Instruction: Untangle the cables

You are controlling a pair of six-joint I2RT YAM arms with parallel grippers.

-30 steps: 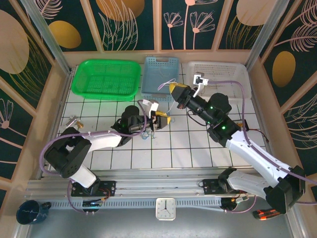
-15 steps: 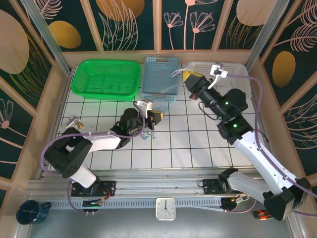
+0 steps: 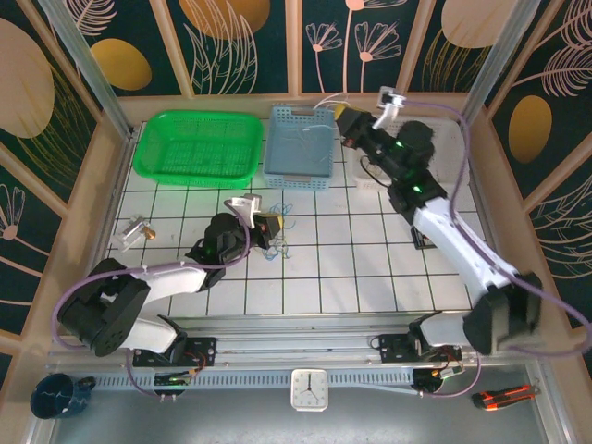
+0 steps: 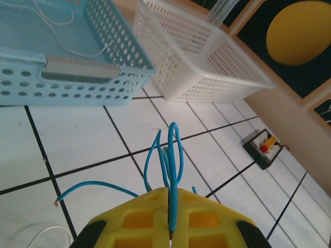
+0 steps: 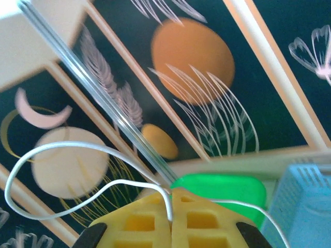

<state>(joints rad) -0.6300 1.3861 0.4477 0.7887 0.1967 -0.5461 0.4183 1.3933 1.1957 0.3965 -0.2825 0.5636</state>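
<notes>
A blue cable [image 4: 173, 150] stands in loops on the white tiles, and my left gripper [image 4: 169, 192] is shut on it. From above, that left gripper [image 3: 274, 225] sits mid-table with the blue cable [image 3: 285, 215] just right of it. High over the back of the table, my right gripper [image 3: 340, 113] is shut on a thin white cable [image 3: 326, 100]. In the right wrist view the white cable [image 5: 62, 150] curls out leftward from between the right gripper's [image 5: 171, 192] yellow fingers. Another white strand [image 4: 57, 20] lies inside the blue basket.
Three baskets line the back: green [image 3: 196, 146], blue [image 3: 301, 165] and white [image 4: 207, 62]. A small black tray with an orange part [image 4: 264, 148] lies on the tiles at the right. A small metal piece [image 3: 134, 231] rests near the left wall.
My left gripper closed on the blue cable and drew back to the left. My right arm lifted the white cable up and back, over the blue basket's far corner.
</notes>
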